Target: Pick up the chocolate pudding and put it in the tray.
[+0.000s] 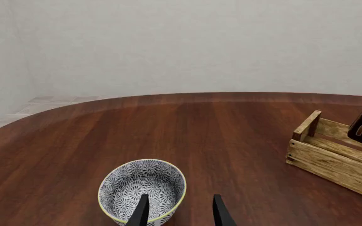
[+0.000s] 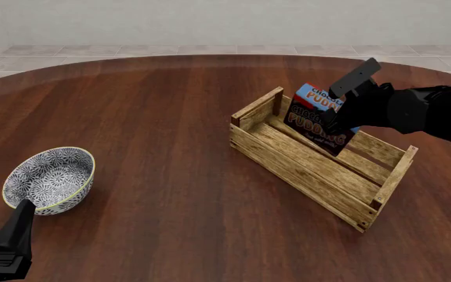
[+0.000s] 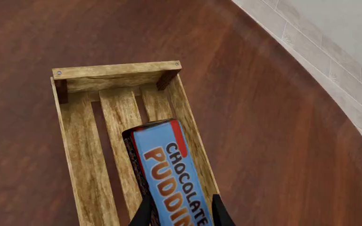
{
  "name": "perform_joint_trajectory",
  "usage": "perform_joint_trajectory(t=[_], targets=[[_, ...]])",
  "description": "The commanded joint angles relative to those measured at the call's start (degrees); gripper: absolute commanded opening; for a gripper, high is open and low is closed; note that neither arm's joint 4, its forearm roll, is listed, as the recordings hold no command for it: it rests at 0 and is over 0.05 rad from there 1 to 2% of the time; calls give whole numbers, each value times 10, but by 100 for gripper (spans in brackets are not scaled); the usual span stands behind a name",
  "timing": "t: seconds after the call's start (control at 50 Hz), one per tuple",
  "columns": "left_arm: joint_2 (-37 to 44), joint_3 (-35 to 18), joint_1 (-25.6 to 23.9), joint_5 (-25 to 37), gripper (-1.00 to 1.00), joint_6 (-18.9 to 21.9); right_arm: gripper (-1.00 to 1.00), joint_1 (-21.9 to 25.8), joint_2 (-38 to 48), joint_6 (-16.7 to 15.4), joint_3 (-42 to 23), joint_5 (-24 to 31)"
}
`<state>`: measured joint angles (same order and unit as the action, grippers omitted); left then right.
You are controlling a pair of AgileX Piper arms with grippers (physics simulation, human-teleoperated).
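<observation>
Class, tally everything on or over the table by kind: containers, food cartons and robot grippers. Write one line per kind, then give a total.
Containers: 2, the tray and the bowl
Food cartons: 1, the chocolate pudding
Robot grippers: 2, the left gripper and the right gripper
Total: 5

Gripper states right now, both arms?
Left gripper: open, holding nothing, near the round grey-patterned bowl.
Right gripper: closed on the blue-and-brown chocolate pudding carton, over the light-wood slatted tray.
</observation>
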<state>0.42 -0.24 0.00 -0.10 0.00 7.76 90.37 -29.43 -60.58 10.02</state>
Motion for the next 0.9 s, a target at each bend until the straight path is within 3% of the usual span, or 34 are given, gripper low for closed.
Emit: perform_joint_trajectory(t=[0.02, 0.9], targets=[[0, 0, 0, 0, 100, 0, -100, -2, 9, 18, 3, -10], [0, 0, 0, 0, 100, 0, -100, 15, 61, 33, 22, -55]])
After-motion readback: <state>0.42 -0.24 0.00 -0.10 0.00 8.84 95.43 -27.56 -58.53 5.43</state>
